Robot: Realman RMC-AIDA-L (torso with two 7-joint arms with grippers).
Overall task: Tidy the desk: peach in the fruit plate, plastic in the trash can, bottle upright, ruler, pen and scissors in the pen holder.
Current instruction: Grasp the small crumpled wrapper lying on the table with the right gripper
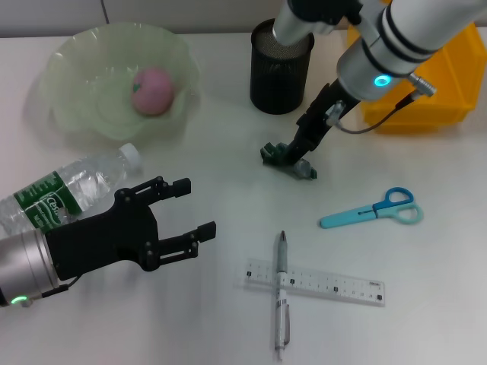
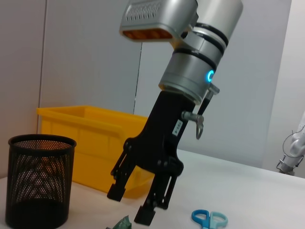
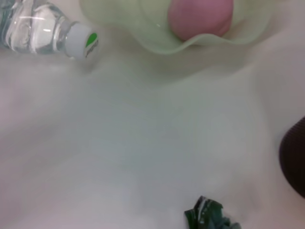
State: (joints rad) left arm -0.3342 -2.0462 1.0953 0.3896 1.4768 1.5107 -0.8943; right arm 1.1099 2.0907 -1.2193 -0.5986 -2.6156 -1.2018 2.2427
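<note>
The pink peach [image 1: 154,91] lies in the pale green fruit plate [image 1: 76,68]. A clear bottle [image 1: 68,190] with a green label lies on its side at the left. My left gripper [image 1: 190,217] hovers open just right of it, holding nothing. My right gripper [image 1: 295,154] stands open directly over the crumpled dark green plastic [image 1: 280,157], fingers [image 2: 145,215] apart just above the plastic [image 2: 121,223]. Blue scissors [image 1: 373,211], a clear ruler [image 1: 316,283] and a silver pen [image 1: 281,293] lying across it rest on the table. The black mesh pen holder [image 1: 281,68] stands behind the plastic.
A yellow bin [image 1: 449,91] sits at the back right, behind my right arm. The right wrist view shows the bottle cap [image 3: 81,43], the plate rim [image 3: 157,40], the peach [image 3: 200,16] and the plastic [image 3: 209,217] on white table.
</note>
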